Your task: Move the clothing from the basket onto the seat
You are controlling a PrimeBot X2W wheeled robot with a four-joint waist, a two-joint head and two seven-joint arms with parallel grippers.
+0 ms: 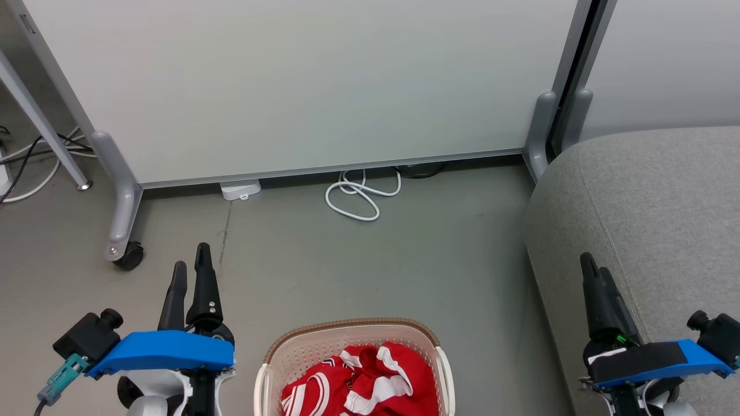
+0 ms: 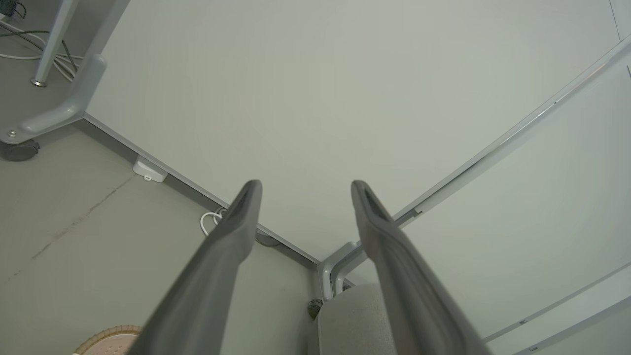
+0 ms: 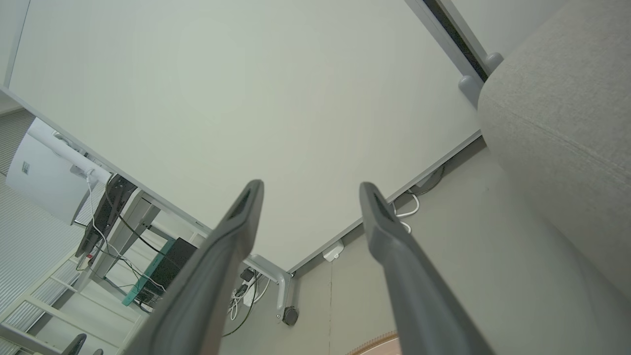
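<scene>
Red clothing (image 1: 361,381) with white stripes lies crumpled in the cream basket (image 1: 300,341) on the floor at the bottom centre of the head view. The grey seat (image 1: 653,208) stands to the right of it. My left gripper (image 1: 191,263) hovers left of the basket, open and empty, its fingers (image 2: 236,222) spread in the left wrist view. My right gripper (image 1: 595,267) hangs over the seat's left edge, open and empty as well, fingers (image 3: 379,217) apart in the right wrist view. A sliver of the basket's brown rim (image 2: 106,335) and the seat corner (image 2: 350,315) show past the left fingers.
A large white partition panel (image 1: 300,81) on grey wheeled feet (image 1: 124,248) stands behind the basket. A coiled white cable (image 1: 361,193) and a small white box (image 1: 240,189) lie at its base. Grey floor (image 1: 376,266) stretches between panel, basket and seat.
</scene>
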